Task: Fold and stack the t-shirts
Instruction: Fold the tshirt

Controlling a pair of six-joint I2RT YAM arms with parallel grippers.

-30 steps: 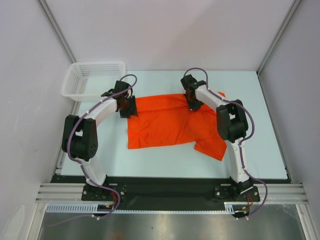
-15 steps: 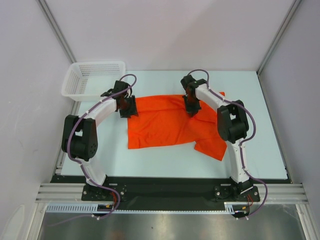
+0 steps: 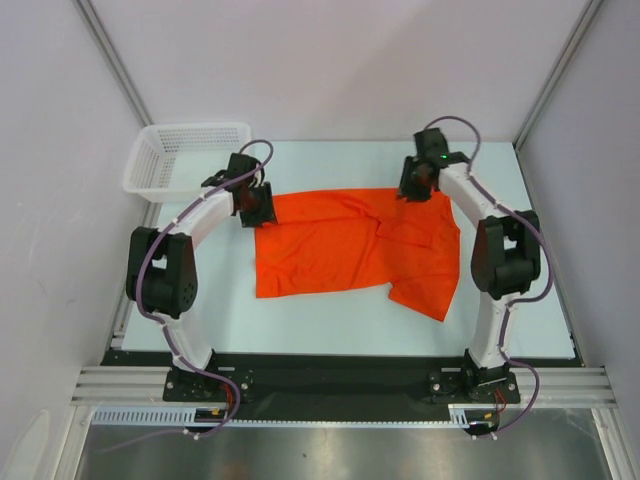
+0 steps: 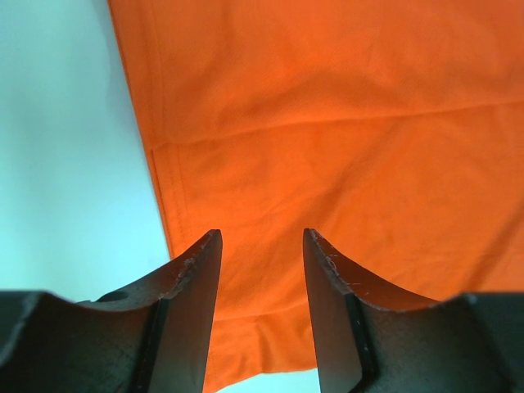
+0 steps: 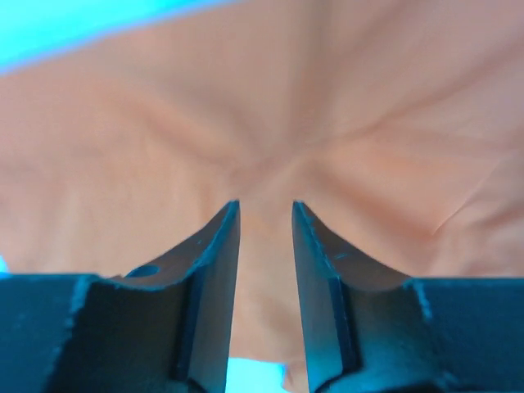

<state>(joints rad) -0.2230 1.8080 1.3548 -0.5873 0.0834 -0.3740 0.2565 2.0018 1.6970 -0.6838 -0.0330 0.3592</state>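
Far left, at the back corner of the table: white basket, same spot as before. Near it, left gripper, nudged a bit toward the back since a second ago, jaws apart, holding nothing, hanging over the left edge of the orange-red t-shirt (bare table just beside that edge). In the middle, t-shirt lying flat on the table, reaching about as far right as before. At the right, right gripper, gone from the middle of the back edge over to the back right corner, jaws parted now, crinkled cloth right under the tips.
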